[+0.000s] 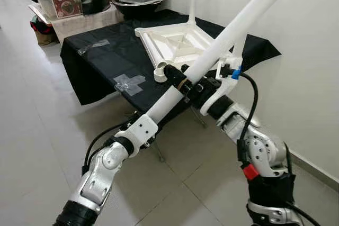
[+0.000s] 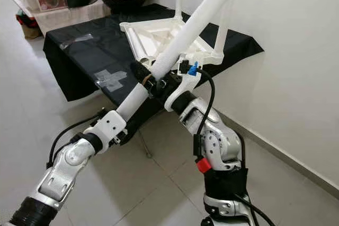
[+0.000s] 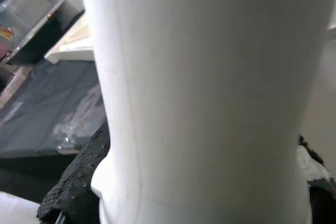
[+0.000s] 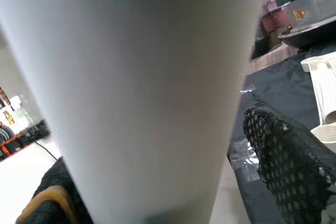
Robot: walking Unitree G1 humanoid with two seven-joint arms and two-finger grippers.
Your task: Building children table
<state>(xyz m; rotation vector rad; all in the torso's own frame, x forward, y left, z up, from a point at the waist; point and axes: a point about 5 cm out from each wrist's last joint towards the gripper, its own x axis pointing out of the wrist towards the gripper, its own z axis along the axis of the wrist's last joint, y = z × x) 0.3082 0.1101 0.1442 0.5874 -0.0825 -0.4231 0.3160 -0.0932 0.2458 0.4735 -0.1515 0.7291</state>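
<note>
The white table leg (image 1: 222, 41) slanted from seven o'clock up to one o'clock, above the floor. Beyond it, an upturned white tabletop (image 1: 175, 43) lay on a black cloth (image 1: 100, 59) beside the wall. The left gripper (image 1: 142, 128) clamped its lower end; the right gripper (image 1: 177, 78) was open around mid-shaft.

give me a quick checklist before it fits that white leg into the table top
1. Leg gripped by left gripper: ok.
2. Right gripper also clamped on it: not ok, open around it.
3. Table top upside down on the black cloth: ok.
4. Free socket at the near corner: ok.
5. Leg upright over the socket: not ok, tilted.
6. Which end is the fitting end: cannot tell.
</note>
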